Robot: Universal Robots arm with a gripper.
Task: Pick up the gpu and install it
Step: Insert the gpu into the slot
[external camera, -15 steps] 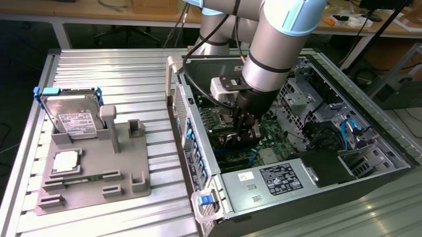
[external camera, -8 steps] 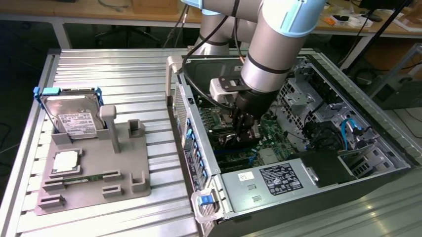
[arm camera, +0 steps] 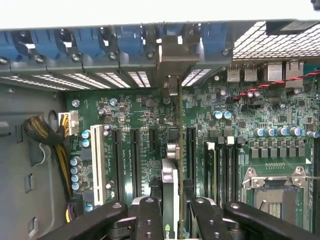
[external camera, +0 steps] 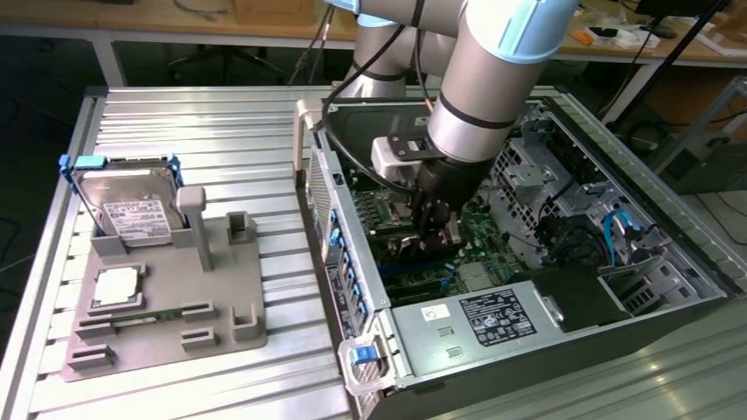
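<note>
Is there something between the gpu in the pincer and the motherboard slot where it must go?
Nothing visible blocks it. The pincer is shut on the gpu, held edge-on directly over the motherboard inside the computer case. Its metal bracket already stands at the rear slot openings.

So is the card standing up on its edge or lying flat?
On its edge. The gpu shows as a thin strip between the hand's fingers, above the motherboard slots.

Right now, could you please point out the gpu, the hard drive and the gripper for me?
gpu (arm camera: 170, 192), wrist view, top edge of the card between the fingers.
hard drive (external camera: 129, 206), exterior view, its labelled face.
gripper (external camera: 429, 229), exterior view, between the fingertips.
</note>
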